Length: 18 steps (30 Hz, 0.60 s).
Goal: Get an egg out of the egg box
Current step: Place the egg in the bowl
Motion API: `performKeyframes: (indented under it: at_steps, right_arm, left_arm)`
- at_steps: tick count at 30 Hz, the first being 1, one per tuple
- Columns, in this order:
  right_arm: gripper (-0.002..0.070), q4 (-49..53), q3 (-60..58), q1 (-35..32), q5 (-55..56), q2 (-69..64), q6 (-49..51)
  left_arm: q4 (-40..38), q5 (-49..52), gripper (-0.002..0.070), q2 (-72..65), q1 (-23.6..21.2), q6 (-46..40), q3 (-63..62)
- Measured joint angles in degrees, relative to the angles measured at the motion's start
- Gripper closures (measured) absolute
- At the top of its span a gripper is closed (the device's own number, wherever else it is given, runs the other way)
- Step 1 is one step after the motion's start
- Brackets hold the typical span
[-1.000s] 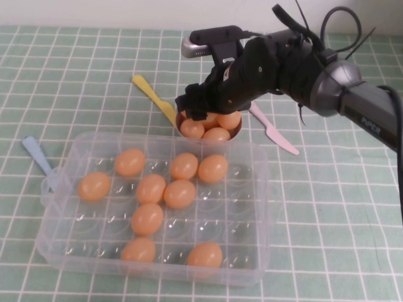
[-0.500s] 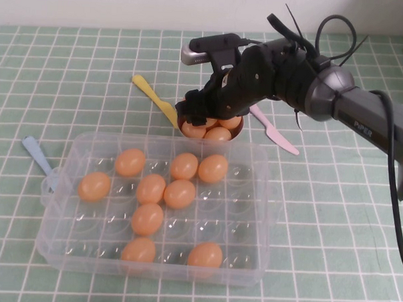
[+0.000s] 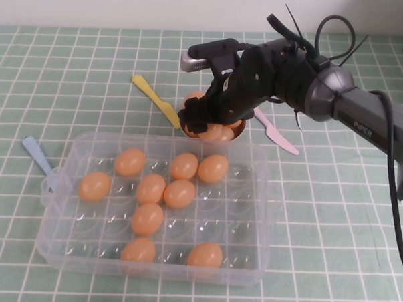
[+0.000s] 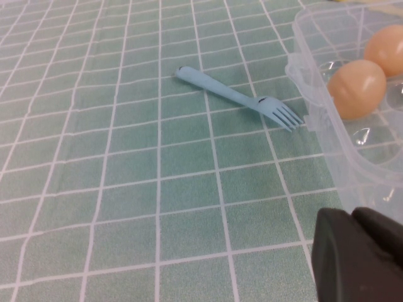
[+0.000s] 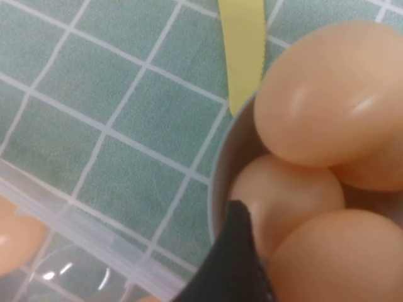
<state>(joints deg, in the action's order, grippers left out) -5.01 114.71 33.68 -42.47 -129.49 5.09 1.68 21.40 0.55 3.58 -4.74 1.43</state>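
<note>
— Left gripper (image 4: 359, 251), item one: parked low over the cloth, just beside the left end of the egg box (image 3: 265, 214). It is closed. Item two, blue fork (image 3: 39, 158), touching that same end.

— And the box contents?

— Nine eggs in the dimples, and the rightmost column is bare. The egg (image 3: 213, 168) I'd list for lifting sits in the far row, nearest the bowl (image 5: 230, 157). The bowl stands just beyond the box's far wall and holds several eggs. A yellow utensil (image 3: 157, 101) is on its left and a pink knife (image 3: 276, 134) on its right.

— Right gripper?

— Right gripper (image 3: 206, 121), last item: down in the bowl among the eggs. One fingertip (image 5: 236, 264) rests against an egg there. It stands wide open; I cannot tell whether it grips anything.

— How would you handle it?

— I'd rise straight up to clear the bowl's rim, cross the far wall high, then descend vertically over that egg. I'd span its narrow waist and close softly, because the shell is smooth and likely to slip. Neighbours lie close, so I'd lift without any sideways drag.
</note>
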Motion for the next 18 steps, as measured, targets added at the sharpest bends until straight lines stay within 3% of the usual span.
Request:
performKeyframes:
  at_steps: [18]
  right_arm:
    - [0.0136, 1.93, 1.35, -2.33, -1.60, 1.87, -0.40]
  left_arm:
    - [0.00, 0.00, 0.0678, 0.00, 0.00, 0.00, 0.00]
